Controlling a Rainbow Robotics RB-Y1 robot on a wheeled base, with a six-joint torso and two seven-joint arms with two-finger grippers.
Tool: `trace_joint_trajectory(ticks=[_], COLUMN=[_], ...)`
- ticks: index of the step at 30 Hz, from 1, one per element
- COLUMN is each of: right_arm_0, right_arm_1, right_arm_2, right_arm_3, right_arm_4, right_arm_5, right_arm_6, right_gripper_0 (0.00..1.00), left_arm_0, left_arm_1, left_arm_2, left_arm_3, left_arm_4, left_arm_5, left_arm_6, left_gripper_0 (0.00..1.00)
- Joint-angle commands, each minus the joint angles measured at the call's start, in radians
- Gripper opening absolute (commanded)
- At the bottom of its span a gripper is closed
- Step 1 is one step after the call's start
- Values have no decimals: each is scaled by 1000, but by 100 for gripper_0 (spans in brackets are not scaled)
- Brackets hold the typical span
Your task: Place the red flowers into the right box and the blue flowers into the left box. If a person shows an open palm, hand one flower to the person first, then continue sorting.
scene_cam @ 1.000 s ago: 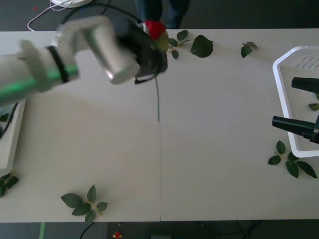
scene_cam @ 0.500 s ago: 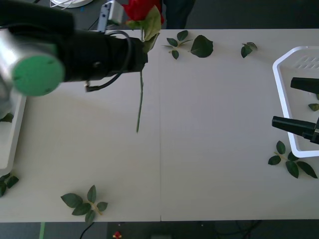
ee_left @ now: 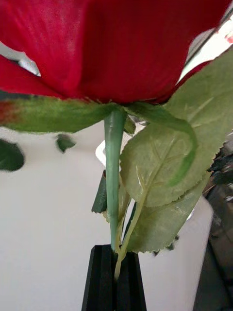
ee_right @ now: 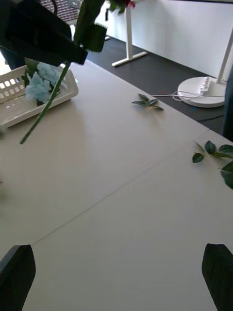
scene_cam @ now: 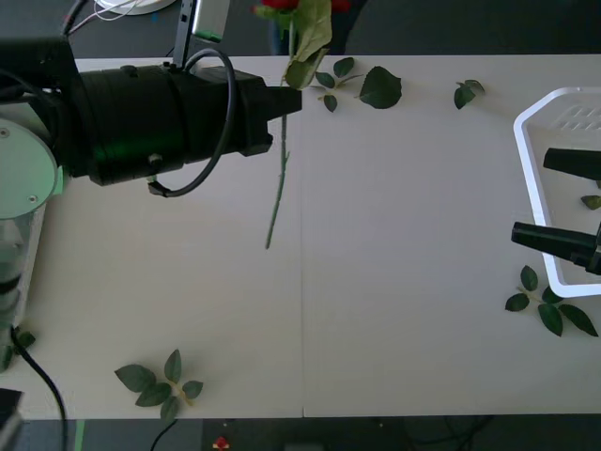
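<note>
Your left gripper (scene_cam: pixel 285 101), black-fingered on its thick black arm, has its fingers pressed together on the long thin green stem of a deep-red rose (scene_cam: pixel 293 6). In the left wrist view the stem (ee_left: pixel 112 184) and a large green leaf run straight down into the closed fingers, with the bloom above. Taking the shallow white perforated plastic tray (scene_cam: pixel 531 178) as your landmark, the rose hangs well apart from it, across the white table (scene_cam: pixel 394 235) toward the far edge, lifted clear with the stem tip dangling over the surface.

By my reading you are in the carry step: the red flower is picked up and belongs in that white tray. No open palm is visible, so sorting can go on. The next move calls for a long sweep toward the tray, or a transfer to your right gripper (scene_cam: pixel 560 203), whose black fingers are spread wide and hover over the tray's near side.

The table between the rose and the tray is open; loose green leaf sprigs (scene_cam: pixel 360 83) lie along the far and near edges, and more sprigs (scene_cam: pixel 549 305) sit just beside the tray. Mind the tray's raised rim with the hanging stem. The off-white basket-like tray (ee_right: pixel 29 99), farthest from the white tray, already holds pale-blue fluffy flowers (ee_right: pixel 42 81).
</note>
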Motion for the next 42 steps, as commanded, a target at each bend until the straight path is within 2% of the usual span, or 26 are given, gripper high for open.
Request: trace_joint_trajectory(ticks=[1, 9, 17, 22, 35, 42], right_arm_0=[-22, -128, -243, -309, -471, -529], right_arm_1=[-8, -8, 3, 37, 106, 109], right_arm_2=[15, 113, 249, 297, 438, 530], right_arm_3=[19, 116, 212, 237, 327, 359], right_arm_4=[-78, -234, -391, -395, -395, -411], right_arm_5=[28, 55, 55, 55, 55, 46], right_arm_6=[-19, -29, -34, -37, -37, -34], right_gripper_0=[100, 100, 100, 100, 100, 100], left_arm_0=[26, 29, 32, 38, 66, 66], left_arm_1=[-72, -153, -148, -124, -66, -66], left_arm_2=[27, 27, -2, -48, -56, -56], left_arm_3=[-38, -38, -38, -38, -36, -36], left_arm_4=[63, 181, 244, 272, 327, 327], left_arm_5=[-5, -78, -151, -265, -265, -265], left_arm_6=[-132, -290, -324, -325, -330, -330], left_gripper_0=[0, 0, 0, 0, 0, 0])
